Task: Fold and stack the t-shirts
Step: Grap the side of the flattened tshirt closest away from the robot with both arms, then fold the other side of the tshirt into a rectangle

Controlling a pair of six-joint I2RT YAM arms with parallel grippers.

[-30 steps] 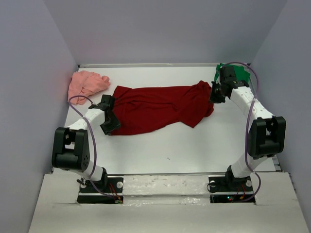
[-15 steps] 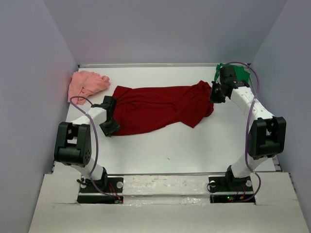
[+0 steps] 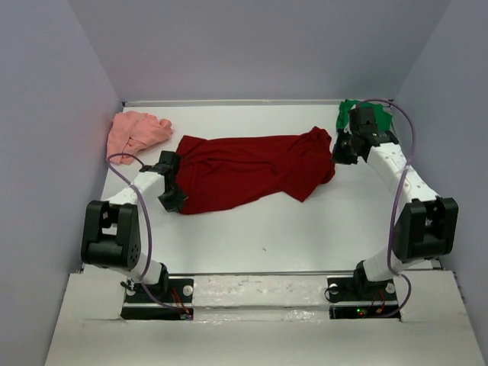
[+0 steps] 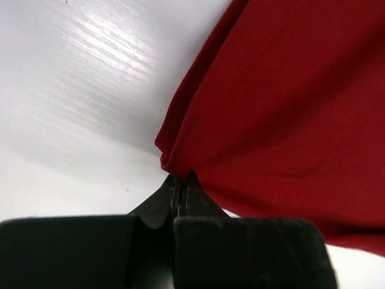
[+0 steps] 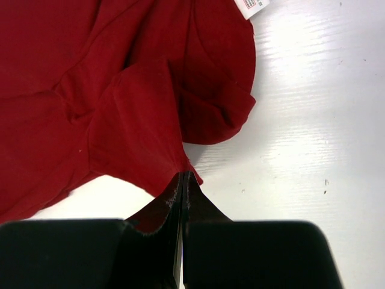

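A dark red t-shirt [image 3: 248,169] lies spread across the middle of the white table. My left gripper [image 3: 177,200] is shut on its near-left corner; the left wrist view shows red cloth [image 4: 289,96] pinched at the gripper [image 4: 180,178]. My right gripper [image 3: 336,152] is shut on the shirt's right edge; the right wrist view has red cloth [image 5: 108,90] bunched into the gripper [image 5: 183,176]. A crumpled salmon-pink t-shirt [image 3: 135,131] sits at the far left. A bright green t-shirt [image 3: 347,114] shows at the far right, mostly hidden behind my right arm.
Grey walls close in the table [image 3: 267,229] on the left, back and right. A white label [image 5: 249,6] on the red shirt shows at the top of the right wrist view.
My left gripper has closed on the red shirt's near-left corner. The right arm has shifted slightly to the right, still holding the shirt's right edge.
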